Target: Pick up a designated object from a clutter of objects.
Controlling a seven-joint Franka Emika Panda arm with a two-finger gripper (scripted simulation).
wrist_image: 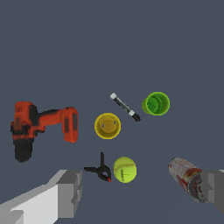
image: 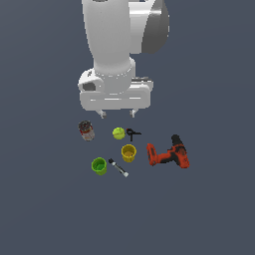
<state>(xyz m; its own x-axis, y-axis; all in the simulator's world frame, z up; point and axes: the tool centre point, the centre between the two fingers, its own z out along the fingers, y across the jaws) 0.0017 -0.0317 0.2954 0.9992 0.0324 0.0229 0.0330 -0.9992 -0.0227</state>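
Observation:
The designated object is a small can (image: 86,130) (wrist_image: 187,178) with a red-and-white label and a dark top, at the exterior view's left end of the clutter. My gripper (image: 118,114) (wrist_image: 142,194) hangs open above the group, nothing between its fingers. One fingertip (wrist_image: 214,191) shows right beside the can in the wrist view. The can lies a little to the exterior view's left of the gripper. The rest of the clutter is a yellow-green ball (image: 118,133) (wrist_image: 124,169), yellow cup (image: 128,153) (wrist_image: 107,126) and green cup (image: 99,166) (wrist_image: 156,104).
A small black clamp (image: 132,133) (wrist_image: 102,170) lies next to the ball. A thin black-and-white stick (image: 118,168) (wrist_image: 124,106) rests between the two cups. A red-and-black power drill (image: 169,154) (wrist_image: 41,127) lies at the exterior view's right.

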